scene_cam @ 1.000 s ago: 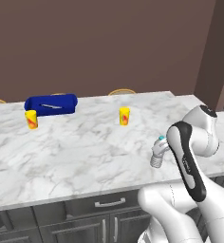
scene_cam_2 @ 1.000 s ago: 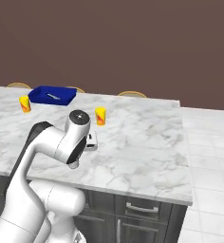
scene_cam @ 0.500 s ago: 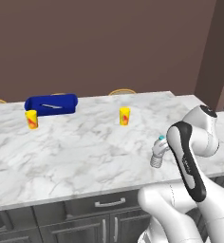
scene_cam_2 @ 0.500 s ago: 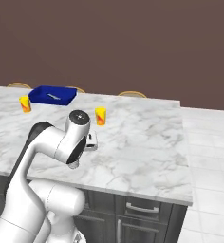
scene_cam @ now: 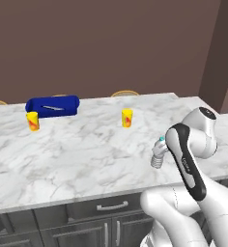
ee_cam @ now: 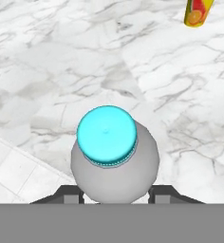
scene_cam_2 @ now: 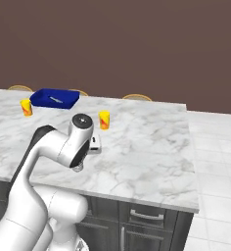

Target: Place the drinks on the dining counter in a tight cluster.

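Your end effector [ee_cam: 115, 192] is closed narrow on the water bottle [scene_cam: 158, 153], its dark tips flanking the clear body just below the blue cap. The bottle hangs slightly tilted over the near right part of the bench [scene_cam: 77, 149], near the front edge. You are early in the task, as I judge it: no drinks are clustered on the marble. Two yellow cups [scene_cam: 127, 117] and a blue tray [scene_cam: 53, 106] sit farther back. This bottle still needs setting down.
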Available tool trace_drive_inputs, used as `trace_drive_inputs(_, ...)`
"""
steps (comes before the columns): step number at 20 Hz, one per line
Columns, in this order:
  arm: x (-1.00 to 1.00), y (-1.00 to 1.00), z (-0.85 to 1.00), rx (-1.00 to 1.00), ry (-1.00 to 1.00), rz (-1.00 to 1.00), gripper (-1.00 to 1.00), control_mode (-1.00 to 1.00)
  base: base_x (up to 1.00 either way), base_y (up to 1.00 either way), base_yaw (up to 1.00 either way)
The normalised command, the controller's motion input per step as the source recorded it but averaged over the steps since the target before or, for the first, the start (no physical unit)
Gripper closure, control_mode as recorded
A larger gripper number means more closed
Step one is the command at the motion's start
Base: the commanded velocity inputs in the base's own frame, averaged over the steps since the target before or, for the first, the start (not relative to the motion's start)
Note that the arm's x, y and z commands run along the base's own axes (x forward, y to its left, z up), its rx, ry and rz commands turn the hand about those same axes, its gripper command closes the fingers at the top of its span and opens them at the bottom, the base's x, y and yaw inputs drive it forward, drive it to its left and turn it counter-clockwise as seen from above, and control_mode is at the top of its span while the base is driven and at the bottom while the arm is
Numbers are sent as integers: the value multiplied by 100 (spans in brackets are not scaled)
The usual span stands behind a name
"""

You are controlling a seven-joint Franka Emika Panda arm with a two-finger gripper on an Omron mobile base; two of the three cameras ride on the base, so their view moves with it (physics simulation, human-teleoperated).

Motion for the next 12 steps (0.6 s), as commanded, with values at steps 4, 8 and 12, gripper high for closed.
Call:
trace_drive_inputs(4, 34, 0, -6, -2, 0, 0, 100, -100, 0, 0, 0)
trace_drive_inputs(8, 35, 0, -11, -4, 0, 0, 100, -100, 0, 0, 0)
trace_drive_inputs(12, 35, 2, -15, -6, 0, 0, 100, -100, 0, 0, 0)
